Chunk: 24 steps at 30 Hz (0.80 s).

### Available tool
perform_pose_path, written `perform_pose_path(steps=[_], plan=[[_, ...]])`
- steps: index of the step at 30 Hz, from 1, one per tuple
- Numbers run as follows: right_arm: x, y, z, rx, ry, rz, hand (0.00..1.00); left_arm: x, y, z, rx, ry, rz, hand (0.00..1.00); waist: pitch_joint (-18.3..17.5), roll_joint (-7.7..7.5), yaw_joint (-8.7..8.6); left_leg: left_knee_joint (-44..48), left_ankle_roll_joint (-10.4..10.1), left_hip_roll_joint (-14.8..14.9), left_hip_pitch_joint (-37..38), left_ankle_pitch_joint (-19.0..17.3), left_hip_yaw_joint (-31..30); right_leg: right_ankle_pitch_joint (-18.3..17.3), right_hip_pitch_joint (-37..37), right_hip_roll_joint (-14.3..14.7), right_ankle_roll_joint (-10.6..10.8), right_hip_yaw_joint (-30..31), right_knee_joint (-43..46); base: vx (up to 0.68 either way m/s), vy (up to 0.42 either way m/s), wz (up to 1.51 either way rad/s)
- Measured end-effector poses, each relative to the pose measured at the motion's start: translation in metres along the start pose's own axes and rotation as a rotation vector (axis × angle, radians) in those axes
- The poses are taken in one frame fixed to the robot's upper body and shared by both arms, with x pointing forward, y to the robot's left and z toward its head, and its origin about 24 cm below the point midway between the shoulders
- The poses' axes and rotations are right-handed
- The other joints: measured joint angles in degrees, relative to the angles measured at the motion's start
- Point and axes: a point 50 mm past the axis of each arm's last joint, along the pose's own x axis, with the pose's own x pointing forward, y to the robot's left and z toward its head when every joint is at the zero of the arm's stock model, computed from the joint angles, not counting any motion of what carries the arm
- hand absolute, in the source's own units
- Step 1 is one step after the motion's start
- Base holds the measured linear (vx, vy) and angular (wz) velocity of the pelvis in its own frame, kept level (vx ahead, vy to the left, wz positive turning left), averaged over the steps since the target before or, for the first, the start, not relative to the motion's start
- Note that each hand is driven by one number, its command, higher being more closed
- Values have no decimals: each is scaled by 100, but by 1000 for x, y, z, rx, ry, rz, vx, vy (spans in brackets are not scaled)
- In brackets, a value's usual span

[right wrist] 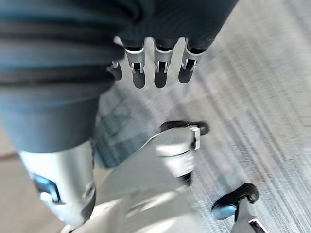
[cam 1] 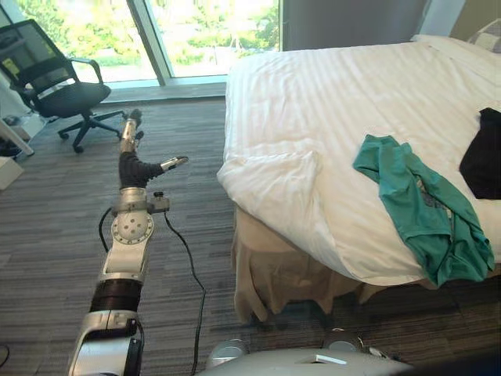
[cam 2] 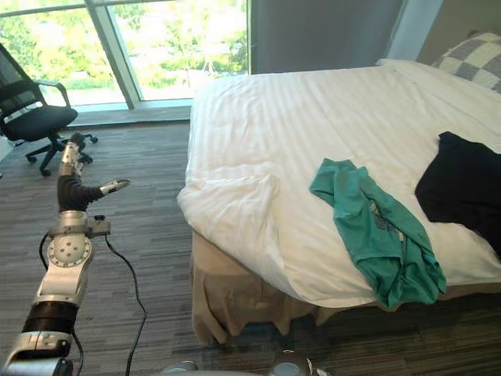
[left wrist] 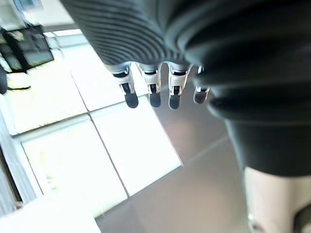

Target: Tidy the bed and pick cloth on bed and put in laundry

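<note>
A teal green cloth [cam 1: 423, 205] lies crumpled on the white bed [cam 1: 352, 94], near its front edge. At the bed's right side lies a black cloth [cam 2: 462, 184]. The duvet's near corner [cam 1: 274, 178] is folded back on itself. My left hand [cam 1: 131, 150] is held out over the carpet, well left of the bed and touching nothing. Its fingers [left wrist: 153, 90] are straight and its thumb sticks out sideways. My right hand [right wrist: 160, 68] hangs over the carpet with its fingers relaxed and nothing in them.
A black office chair [cam 1: 55, 78] stands on the carpet at the far left by the big window [cam 1: 203, 31]. A checkered pillow [cam 2: 473, 59] lies at the head of the bed. Grey carpet [cam 1: 188, 157] runs between chair and bed.
</note>
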Motion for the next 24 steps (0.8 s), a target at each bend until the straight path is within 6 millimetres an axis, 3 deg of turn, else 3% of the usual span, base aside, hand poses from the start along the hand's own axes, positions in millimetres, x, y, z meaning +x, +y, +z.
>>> perform_pose_path(steps=[5,7,10,15,20,21,24], plan=[[1,4,3,-12,16,-6,0,-9,-52,-10,96,114,-230,0,-39,64,-218,127,12,67,-152,-135,278,-120,-373,79,76,422,112,-123,-20,-27],[1,8,5,-28,12,-1,0,-8,-57,-11,110,130,-250,0,-47,80,-250,145,16,98,-273,-128,388,-98,-543,96,103,494,122,-71,-33,-21],[2,22,12,-35,-13,16,0,10,-64,-2,151,109,-243,0,-16,41,-252,409,24,274,-659,-171,639,-7,-952,127,84,560,204,-33,-21,-18],[1,56,50,-9,-145,95,0,55,-71,44,188,-24,-191,0,289,-121,-252,1247,5,644,-1388,-349,1041,86,-1643,200,38,716,596,-20,1,-12],[-7,85,101,45,-310,188,0,90,-68,86,212,-109,-94,0,759,-39,-216,1726,87,872,-2072,-487,1351,236,-2291,269,32,820,692,-53,41,-7],[-13,95,120,61,-373,221,0,102,-64,99,220,-117,-52,0,899,-8,-201,1872,102,946,-2390,-515,1360,307,-2587,288,8,839,704,-22,36,-7],[-20,114,140,85,-430,278,0,119,-58,118,270,-117,11,0,1130,-15,-154,2103,109,1105,-2811,-510,1395,399,-2995,390,-67,875,736,20,-10,-10]])
